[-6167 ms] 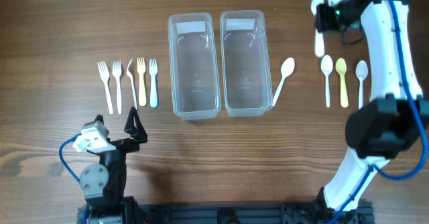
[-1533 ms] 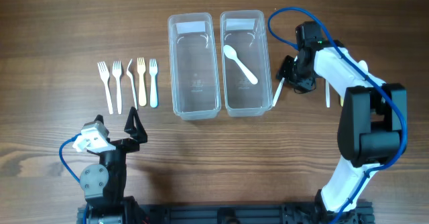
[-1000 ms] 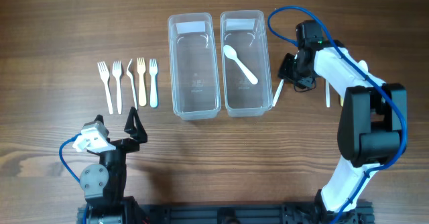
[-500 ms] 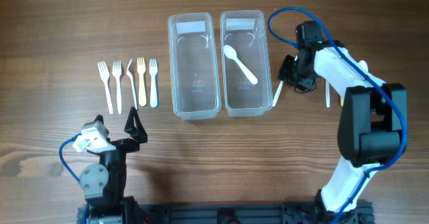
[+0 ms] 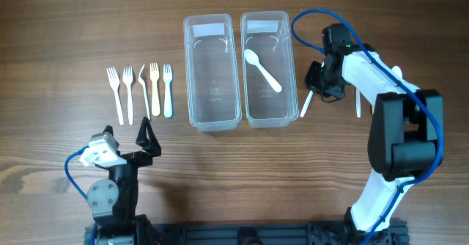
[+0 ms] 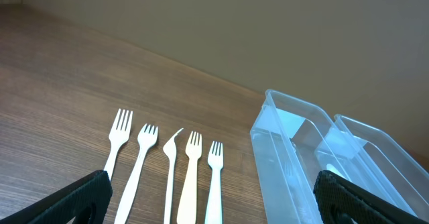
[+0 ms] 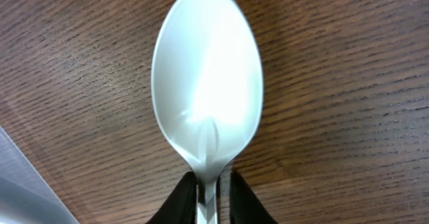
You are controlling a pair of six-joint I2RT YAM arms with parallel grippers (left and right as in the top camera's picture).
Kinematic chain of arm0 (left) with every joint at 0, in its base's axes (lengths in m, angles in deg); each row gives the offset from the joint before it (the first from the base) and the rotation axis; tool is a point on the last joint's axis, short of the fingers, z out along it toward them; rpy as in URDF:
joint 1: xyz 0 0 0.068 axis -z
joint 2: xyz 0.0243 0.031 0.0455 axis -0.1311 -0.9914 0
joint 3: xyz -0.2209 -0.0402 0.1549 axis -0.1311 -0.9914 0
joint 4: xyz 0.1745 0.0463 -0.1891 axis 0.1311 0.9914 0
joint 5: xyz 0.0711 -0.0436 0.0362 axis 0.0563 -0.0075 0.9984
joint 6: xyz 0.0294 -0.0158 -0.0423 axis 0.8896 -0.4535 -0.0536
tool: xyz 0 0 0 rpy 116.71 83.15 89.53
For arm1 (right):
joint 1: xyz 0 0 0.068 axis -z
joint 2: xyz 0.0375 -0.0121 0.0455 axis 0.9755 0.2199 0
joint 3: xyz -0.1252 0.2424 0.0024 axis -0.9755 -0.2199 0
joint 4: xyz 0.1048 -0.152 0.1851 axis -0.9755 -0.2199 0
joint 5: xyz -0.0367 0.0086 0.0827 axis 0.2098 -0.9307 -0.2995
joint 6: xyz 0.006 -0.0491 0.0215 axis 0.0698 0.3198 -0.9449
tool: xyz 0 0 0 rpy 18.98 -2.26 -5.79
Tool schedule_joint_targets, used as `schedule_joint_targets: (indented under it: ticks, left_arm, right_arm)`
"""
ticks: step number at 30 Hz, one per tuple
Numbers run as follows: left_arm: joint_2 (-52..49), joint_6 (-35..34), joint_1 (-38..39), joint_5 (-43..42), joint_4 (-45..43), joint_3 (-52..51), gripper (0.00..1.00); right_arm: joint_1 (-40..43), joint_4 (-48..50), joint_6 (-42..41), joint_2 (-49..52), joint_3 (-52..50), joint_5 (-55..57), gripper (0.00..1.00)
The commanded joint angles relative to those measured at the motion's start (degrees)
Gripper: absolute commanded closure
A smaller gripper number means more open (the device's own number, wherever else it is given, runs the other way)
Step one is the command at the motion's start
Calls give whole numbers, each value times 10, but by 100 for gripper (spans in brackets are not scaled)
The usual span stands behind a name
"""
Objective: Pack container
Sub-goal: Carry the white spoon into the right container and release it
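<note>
White spoon (image 7: 208,83) beside right container (image 5: 268,104); overhead, its bowl is hidden under the arm.
Right gripper (image 7: 214,192) pinches the spoon's neck; left gripper (image 6: 216,201) is spread wide and empty.

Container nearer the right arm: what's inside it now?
One white spoon lies diagonally on the floor of that container, bowl toward the far end. Nothing covers the rest of the floor. The right gripper pinches a second spoon outside it.

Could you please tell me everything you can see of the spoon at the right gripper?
The white plastic spoon is glossy, with an oval bowl turned toward the wrist camera. Its narrow neck sits pinched between the black fingers of the right gripper. Its handle end pokes out beside the clear right container, over the wooden table.
</note>
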Motion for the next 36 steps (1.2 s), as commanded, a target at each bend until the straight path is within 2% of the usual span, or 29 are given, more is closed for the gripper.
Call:
schedule_joint_targets:
  ticks: [1, 7, 12, 15, 18, 26, 36]
  left_arm:
    - [2, 7, 2, -5, -1, -4, 0]
    - [2, 7, 2, -5, -1, -4, 0]
    - [2, 7, 2, -5, -1, -4, 0]
    - [2, 7, 2, -5, -1, -4, 0]
    - [2, 7, 2, -5, -1, -4, 0]
    - [2, 7, 2, -5, -1, -4, 0]
    - [2, 7, 2, -5, 0, -4, 0]
  right_arm:
    - [2, -5, -4, 30, -3, 3, 94]
    - [30, -36, 16, 4, 62, 8, 96]
    - [37, -96, 51, -35, 175, 65, 96]
    - [36, -125, 98, -58, 253, 67, 96]
    - [25, -141, 106, -74, 302, 51, 96]
    - [-53, -142, 101, -88, 304, -23, 96]
    - [-148, -149, 115, -51, 290, 43, 94]
